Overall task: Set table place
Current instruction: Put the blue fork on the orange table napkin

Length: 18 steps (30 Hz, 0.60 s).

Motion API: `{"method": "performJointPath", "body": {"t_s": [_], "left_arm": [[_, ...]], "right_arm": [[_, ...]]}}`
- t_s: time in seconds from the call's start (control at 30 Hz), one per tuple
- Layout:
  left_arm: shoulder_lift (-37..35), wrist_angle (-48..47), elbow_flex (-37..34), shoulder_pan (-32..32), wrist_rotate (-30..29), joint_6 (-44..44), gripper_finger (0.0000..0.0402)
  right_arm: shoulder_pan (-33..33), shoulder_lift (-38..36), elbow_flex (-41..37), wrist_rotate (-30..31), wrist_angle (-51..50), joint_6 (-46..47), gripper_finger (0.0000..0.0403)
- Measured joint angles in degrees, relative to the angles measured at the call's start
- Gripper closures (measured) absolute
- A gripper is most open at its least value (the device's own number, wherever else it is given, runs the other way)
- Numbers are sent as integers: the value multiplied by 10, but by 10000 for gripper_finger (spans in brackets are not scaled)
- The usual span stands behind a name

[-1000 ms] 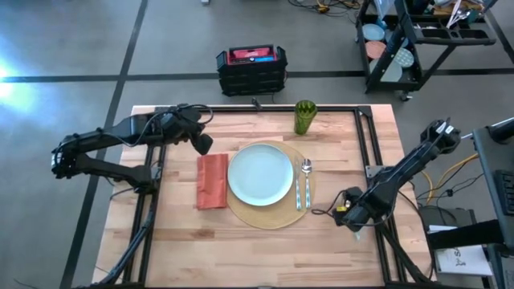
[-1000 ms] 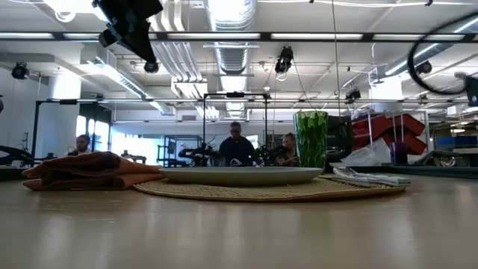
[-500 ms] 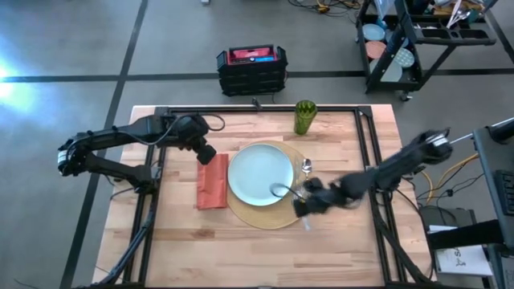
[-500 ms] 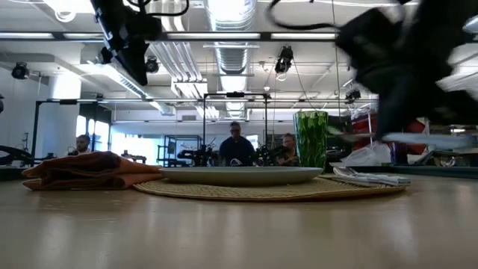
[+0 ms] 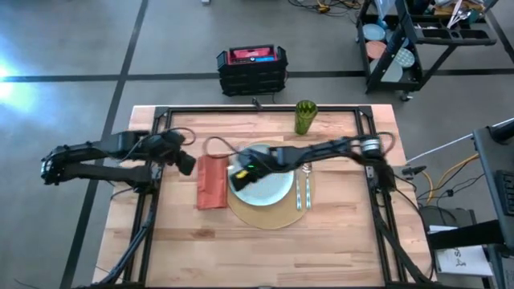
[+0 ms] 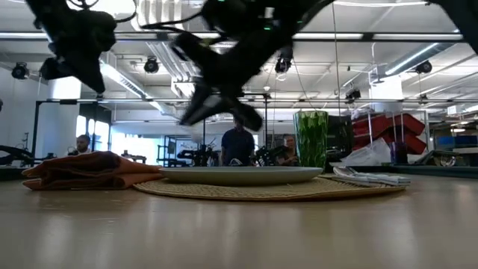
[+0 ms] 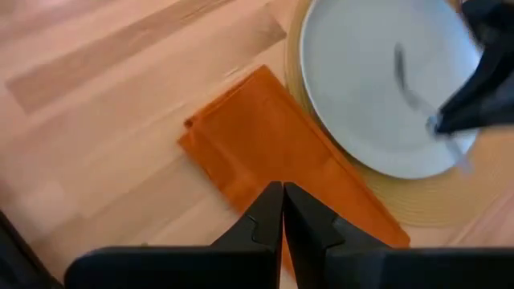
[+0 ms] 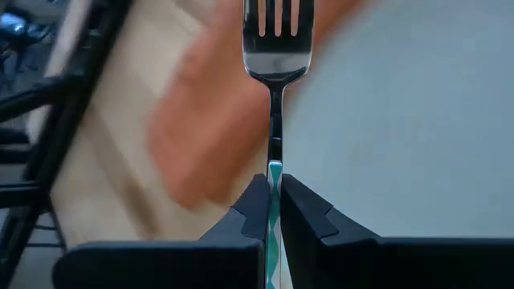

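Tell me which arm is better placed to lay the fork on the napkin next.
The right. Its gripper is already shut on the fork, held above the plate's left edge, right beside the orange napkin. The left gripper is shut and empty, off the napkin's far side.

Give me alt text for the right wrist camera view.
The right gripper holds a silver fork by its handle, tines pointing forward, over the edge of a pale round plate beside an orange cloth napkin on the light-wood table.

The plate is sitting on the placemat; relative to the plate, the napkin is lying left, the spoon right, the cup behind.
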Motion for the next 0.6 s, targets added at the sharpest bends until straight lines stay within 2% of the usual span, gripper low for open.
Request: {"method": "performJointPath", "body": {"t_s": [0.13, 0.33, 0.47, 0.6], "left_arm": [[-57, 0, -54, -17, -4, -67, 402], [-77, 5, -104, -38, -6, -119, 402], [-76, 21, -107, -48, -7, -121, 402], [-72, 42, -106, -50, -7, -108, 402]], "right_arm": [[-2, 103, 165, -24, -39, -16, 403], [-3, 222, 364, -24, -169, -2, 403], [-2, 267, 444, -24, -197, 26, 403], [-4, 285, 468, -23, -197, 59, 403]]}}
